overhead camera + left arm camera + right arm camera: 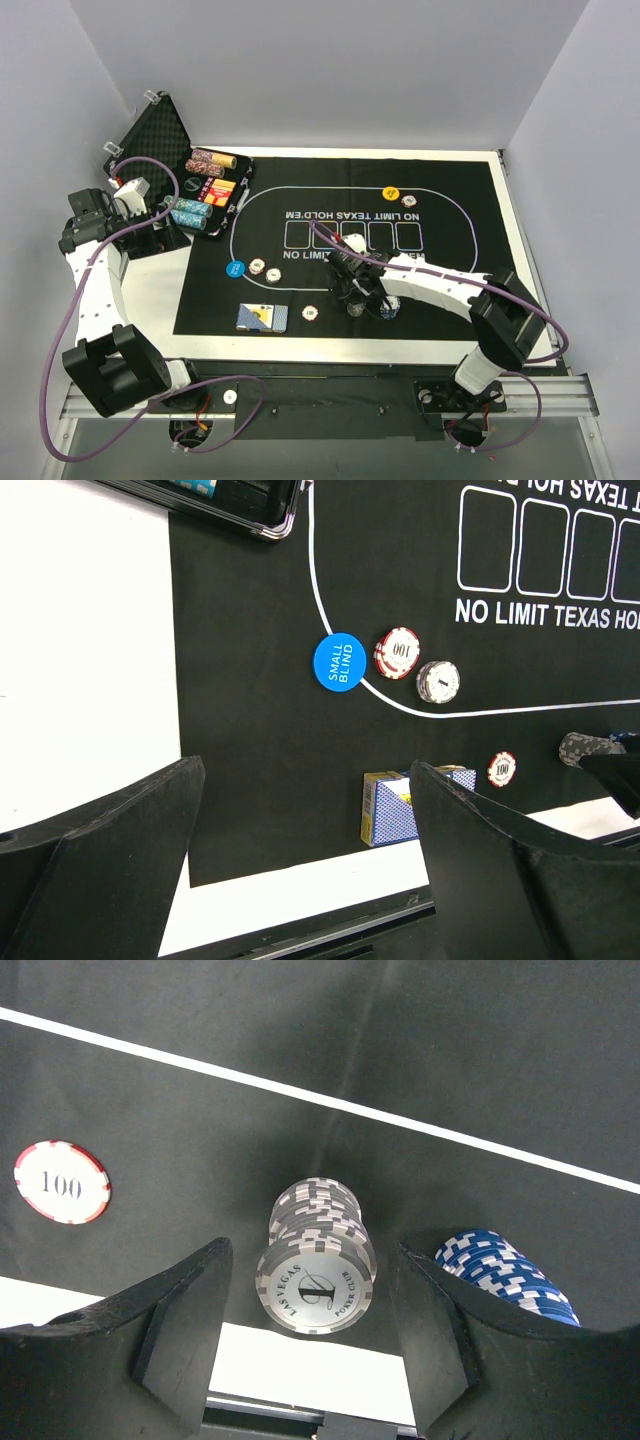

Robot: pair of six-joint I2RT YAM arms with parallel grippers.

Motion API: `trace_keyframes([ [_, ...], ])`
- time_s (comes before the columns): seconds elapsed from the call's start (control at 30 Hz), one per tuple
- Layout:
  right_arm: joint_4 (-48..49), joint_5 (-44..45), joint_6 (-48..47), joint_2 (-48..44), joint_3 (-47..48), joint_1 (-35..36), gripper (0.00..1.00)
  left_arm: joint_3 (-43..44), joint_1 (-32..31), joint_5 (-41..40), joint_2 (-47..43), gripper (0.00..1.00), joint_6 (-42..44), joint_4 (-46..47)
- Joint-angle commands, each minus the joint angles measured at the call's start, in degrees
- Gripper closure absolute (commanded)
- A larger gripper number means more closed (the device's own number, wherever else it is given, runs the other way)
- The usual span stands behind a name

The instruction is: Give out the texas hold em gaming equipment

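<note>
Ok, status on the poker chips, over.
Left pincer open, empty. Right pincer open around grey chip stack, not touching. Blue chip stack tight beside one finger.

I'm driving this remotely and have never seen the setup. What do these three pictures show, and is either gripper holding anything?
Two robot arms, each with a two-finger gripper, work a table. The top picture looks down from behind them; the other two come from wrist cameras. On the black mat lie a blue SMALL BLIND button, loose chips, a card deck and a yellow button; an open case sits left. The left gripper is open, empty. The right gripper stands open around a grey chip stack, beside a blue stack.
</note>
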Motion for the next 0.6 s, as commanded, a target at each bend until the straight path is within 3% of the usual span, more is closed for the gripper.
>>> trace_keyframes([
  [0.0,-2.1,0.5,-0.2,1.4,-0.8,0.0,0.43,2.1,0.4,1.0,-0.6,0.05,1.0,-0.1],
  [0.4,-1.6,0.6,0.1,0.4,-1.3,-0.1,0.57,1.3,0.5,0.9,-0.7,0.05,1.1,0.1],
  [0.57,-2.5,0.9,-0.1,-0.8,-0.8,-0.1,0.58,1.1,0.5,1.1,-0.7,0.05,1.0,0.3],
])
